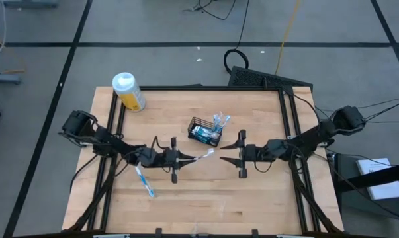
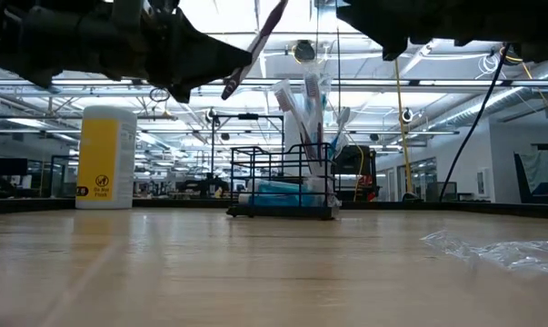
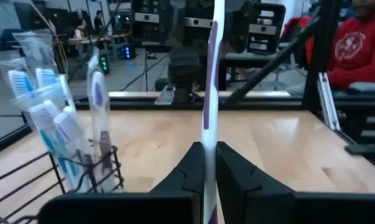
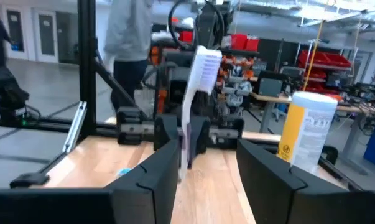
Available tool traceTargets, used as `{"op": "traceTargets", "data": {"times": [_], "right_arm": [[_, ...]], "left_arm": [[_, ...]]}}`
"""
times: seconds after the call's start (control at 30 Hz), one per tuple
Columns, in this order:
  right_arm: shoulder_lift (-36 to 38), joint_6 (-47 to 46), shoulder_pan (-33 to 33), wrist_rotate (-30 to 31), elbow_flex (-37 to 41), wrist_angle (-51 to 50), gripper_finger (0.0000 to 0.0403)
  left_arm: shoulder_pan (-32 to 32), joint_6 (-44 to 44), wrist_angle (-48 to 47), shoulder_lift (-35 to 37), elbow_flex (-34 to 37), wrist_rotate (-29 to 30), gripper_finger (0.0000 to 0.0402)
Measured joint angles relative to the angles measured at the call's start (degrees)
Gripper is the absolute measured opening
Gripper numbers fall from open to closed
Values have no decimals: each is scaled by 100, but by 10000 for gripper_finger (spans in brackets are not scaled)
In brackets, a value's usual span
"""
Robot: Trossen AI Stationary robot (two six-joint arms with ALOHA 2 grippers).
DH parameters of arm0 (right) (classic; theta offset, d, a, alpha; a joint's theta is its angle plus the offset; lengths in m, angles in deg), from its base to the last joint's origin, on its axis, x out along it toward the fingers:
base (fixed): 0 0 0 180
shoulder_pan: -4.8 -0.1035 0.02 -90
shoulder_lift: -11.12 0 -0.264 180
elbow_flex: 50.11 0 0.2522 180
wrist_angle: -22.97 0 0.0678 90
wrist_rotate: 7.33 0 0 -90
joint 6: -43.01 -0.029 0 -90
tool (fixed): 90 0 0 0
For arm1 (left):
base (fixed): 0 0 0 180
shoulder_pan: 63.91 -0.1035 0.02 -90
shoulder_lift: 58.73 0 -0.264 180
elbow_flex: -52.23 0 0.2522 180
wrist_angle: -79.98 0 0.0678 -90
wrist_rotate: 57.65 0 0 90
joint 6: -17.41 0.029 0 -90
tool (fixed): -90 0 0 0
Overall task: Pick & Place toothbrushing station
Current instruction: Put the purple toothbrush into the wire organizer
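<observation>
Task partly done: basket (image 1: pixel 204 131) at table centre is already stocked w/ several brushes (image 3: pixel 50 118) & a teal tube (image 2: pixel 278 193). One toothbrush (image 1: pixel 200 157) is held clamped in left gripper (image 1: pixel 179 158), near basket. Right gripper (image 1: pixel 233 153) is part open, nothing held, opposite. Another toothbrush (image 1: pixel 144 181) is left lying on table.
</observation>
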Motion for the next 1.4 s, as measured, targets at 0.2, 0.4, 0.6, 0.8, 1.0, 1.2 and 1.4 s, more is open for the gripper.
{"op": "traceTargets", "data": {"times": [0.2, 0.4, 0.6, 0.8, 1.0, 1.2, 1.4], "right_arm": [[2, 31, 269, -311, -4, 153, 153], [2, -99, 440, -706, -9, 202, 153], [2, -105, 444, -745, -9, 277, 153], [2, -239, 442, -1042, -9, 299, 153], [2, -238, 444, -1042, -9, 277, 153], [2, -291, 497, -1043, -9, 278, 153], [0, -349, 597, -1048, -9, 316, 153]], "left_arm": [[-231, -154, 406, -468, -163, -380, 17], [-397, -324, 620, -970, -459, -781, 17], [-492, -420, 627, -1064, -532, -910, 17], [-535, -429, 617, -1066, -529, -897, 17], [-555, -453, 627, -1066, -532, -930, 17], [-555, -444, 574, -1066, -623, -934, 17], [-555, -420, 284, -1065, -785, -936, 17]]}}
